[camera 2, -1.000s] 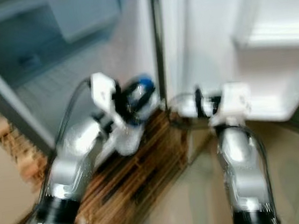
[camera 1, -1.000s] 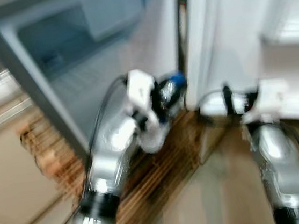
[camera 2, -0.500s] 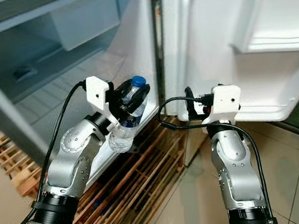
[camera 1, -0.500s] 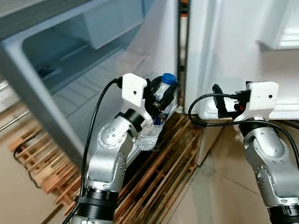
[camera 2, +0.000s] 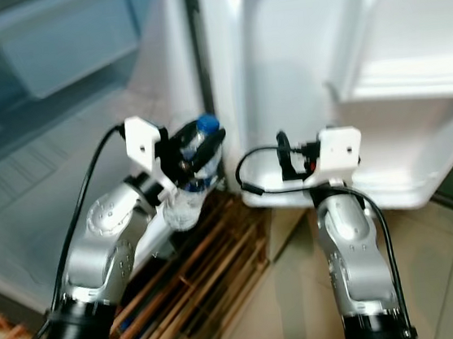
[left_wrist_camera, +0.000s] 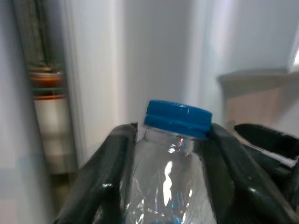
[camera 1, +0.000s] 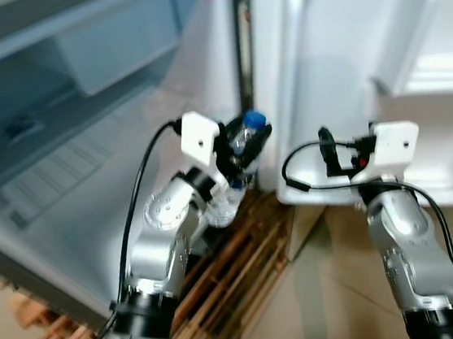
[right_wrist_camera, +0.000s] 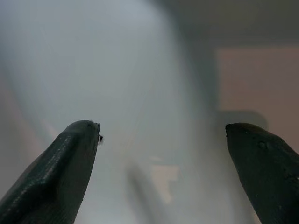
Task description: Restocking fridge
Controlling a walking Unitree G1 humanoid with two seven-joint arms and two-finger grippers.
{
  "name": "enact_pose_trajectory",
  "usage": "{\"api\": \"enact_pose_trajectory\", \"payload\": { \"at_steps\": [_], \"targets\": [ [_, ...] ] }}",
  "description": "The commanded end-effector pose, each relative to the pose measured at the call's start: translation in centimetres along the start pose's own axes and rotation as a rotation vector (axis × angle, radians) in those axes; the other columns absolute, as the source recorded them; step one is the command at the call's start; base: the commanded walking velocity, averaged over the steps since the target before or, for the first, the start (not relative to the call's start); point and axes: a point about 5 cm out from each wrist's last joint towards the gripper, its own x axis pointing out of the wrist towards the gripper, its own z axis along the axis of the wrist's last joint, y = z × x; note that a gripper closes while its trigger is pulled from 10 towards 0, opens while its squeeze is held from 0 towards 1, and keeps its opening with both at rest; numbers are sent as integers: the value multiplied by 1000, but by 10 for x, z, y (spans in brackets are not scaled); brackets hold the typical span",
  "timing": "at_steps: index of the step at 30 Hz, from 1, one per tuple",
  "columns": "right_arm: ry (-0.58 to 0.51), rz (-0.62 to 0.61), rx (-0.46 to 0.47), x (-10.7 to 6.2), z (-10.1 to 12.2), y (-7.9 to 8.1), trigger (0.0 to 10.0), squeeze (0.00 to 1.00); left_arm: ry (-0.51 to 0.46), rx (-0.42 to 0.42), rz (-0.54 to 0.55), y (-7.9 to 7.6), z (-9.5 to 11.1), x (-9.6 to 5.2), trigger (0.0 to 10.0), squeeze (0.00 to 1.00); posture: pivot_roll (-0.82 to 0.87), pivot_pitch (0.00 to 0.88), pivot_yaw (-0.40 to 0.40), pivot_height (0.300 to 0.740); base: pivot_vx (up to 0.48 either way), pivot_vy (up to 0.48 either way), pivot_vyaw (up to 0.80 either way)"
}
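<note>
One bottle is riding clenched in the left tool, unshelved; right tool is gaping beside the fridge door.

no readable text (bottle label blurred)

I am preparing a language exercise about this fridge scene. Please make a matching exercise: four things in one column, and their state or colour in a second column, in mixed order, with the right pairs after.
Things
1. left tool
2. right tool
3. bottle cap
4. fridge door

States or colours
A. blue
B. swung open, white inside
C. fingers apart, nothing between them
D. closed around a clear bottle

Right pairs: 1-D, 2-C, 3-A, 4-B
</note>
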Motion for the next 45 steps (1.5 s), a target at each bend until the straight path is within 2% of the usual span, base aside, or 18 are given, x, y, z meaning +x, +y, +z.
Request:
{"api": "enact_pose_trajectory", "payload": {
  "at_steps": [1,4,9,12,16,21,32,36,38,39,42,43,44,45],
  "targets": [
    [-24,22,13,3,6,8,10000,286,-19,29,-46,-6,9,6,10000,0,-107,0,58,732,0,0,0],
    [-25,23,12,2,6,9,10000,286,-16,25,-52,-6,9,6,10000,0,-108,0,63,732,0,0,0],
    [-27,6,16,-1,5,6,10000,286,43,-47,-196,-13,12,4,10000,0,-113,0,85,732,0,0,0],
    [-29,-2,18,-1,5,5,10000,286,38,-26,-223,-11,14,2,10000,0,-115,0,93,732,0,0,0],
    [-32,-7,21,0,5,5,10000,286,39,-59,-244,-11,15,1,10000,0,-114,0,99,732,0,0,0],
    [-29,-3,25,1,4,7,10000,282,20,-60,-350,-25,21,-2,10000,0,-112,0,93,732,0,-96,0],
    [-17,17,21,-3,0,11,10000,278,31,-67,-379,-32,20,-2,10000,0,-117,0,96,732,0,-480,0],
    [-7,17,27,-7,-3,12,10000,282,25,-82,-359,-28,22,0,10000,0,-113,0,99,732,0,-240,0],
    [-6,18,28,-7,-4,12,10000,278,28,-67,-334,-23,23,2,10000,0,-110,0,97,732,0,0,0],
    [-4,19,30,-7,-4,12,10000,282,18,-45,-281,-13,25,8,10000,0,-101,0,94,732,0,0,0],
    [0,26,32,-7,-4,12,10000,286,6,-17,-198,3,26,17,10000,0,-91,0,90,732,0,0,0],
    [51,7,145,-9,-8,10,10000,282,-3,138,-200,10,29,26,10000,0,-93,0,95,732,0,0,0],
    [51,7,145,-9,-8,10,10000,282,-3,138,-200,10,29,26,10000,0,-93,0,95,732,0,0,0],
    [64,44,145,-12,-6,14,10000,282,-14,220,-220,12,32,31,10000,0,-113,0,112,732,0,0,0]
  ]
}}
